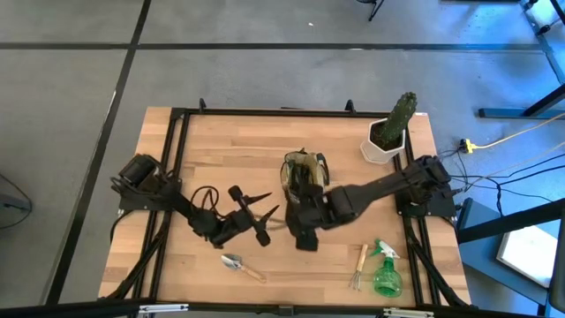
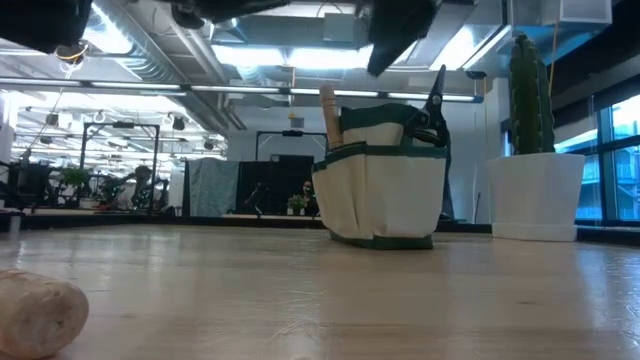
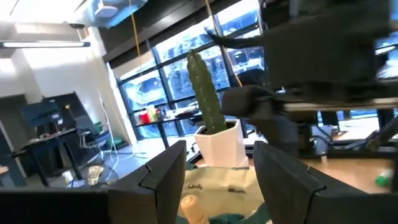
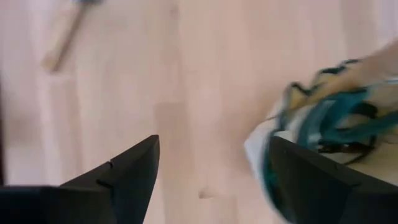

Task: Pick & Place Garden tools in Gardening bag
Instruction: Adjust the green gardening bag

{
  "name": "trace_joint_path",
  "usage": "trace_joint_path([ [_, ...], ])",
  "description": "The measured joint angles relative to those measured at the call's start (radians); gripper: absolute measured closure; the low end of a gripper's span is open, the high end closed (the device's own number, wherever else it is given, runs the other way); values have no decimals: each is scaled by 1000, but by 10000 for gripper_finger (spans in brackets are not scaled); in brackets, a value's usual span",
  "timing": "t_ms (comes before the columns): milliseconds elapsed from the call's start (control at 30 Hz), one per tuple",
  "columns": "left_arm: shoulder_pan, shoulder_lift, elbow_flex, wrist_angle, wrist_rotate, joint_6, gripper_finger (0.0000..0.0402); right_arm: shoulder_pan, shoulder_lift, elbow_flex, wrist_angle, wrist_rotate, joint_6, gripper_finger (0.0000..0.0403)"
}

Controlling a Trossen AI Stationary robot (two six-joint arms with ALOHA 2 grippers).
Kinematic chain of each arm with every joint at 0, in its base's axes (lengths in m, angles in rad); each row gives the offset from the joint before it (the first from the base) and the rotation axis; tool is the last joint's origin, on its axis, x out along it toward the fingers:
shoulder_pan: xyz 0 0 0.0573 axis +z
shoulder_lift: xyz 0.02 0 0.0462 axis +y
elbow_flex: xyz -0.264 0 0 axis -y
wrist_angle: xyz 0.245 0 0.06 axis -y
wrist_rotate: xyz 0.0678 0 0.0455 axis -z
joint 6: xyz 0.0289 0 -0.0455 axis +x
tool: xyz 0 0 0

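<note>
Two robot arms, black throughout: the left arm [image 1: 168, 199] at the frame's left and the right arm [image 1: 388, 187] at its right are each built of chunky, rounded joint housings linked by straight segments, on a bulky black base at the table's side edge. A looped black cable [image 1: 205, 196] stands off the left arm beside its wrist. Left gripper [image 3: 217, 171] and right gripper [image 4: 211, 168]: each has two broad, flat, matte black fingers [image 3: 163, 173] with angled, wedge-cut faces and plain surfaces.
</note>
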Motion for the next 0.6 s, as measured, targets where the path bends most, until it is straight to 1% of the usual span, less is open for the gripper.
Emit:
trace_joint_path([
  [133, -16, -18, 0, -2, -1, 8, 220, 89, 0, -8, -4, 17, -10, 98],
  [300, -20, -19, 0, -7, -26, 18, 220, 217, 0, -10, -47, 96, 40, 98],
  [400, -13, -19, 0, -17, -34, 17, 220, 294, 0, -11, -46, 200, 97, 98],
  [500, -13, -19, 0, -16, -45, 17, 220, 370, 1, -17, 11, 328, 106, 98],
  [567, -13, -19, 0, -16, -46, 12, 220, 409, 2, -30, 46, 372, 104, 98],
  [600, -13, -19, 0, -16, -45, 6, 220, 422, 3, -36, 57, 376, 105, 98],
])
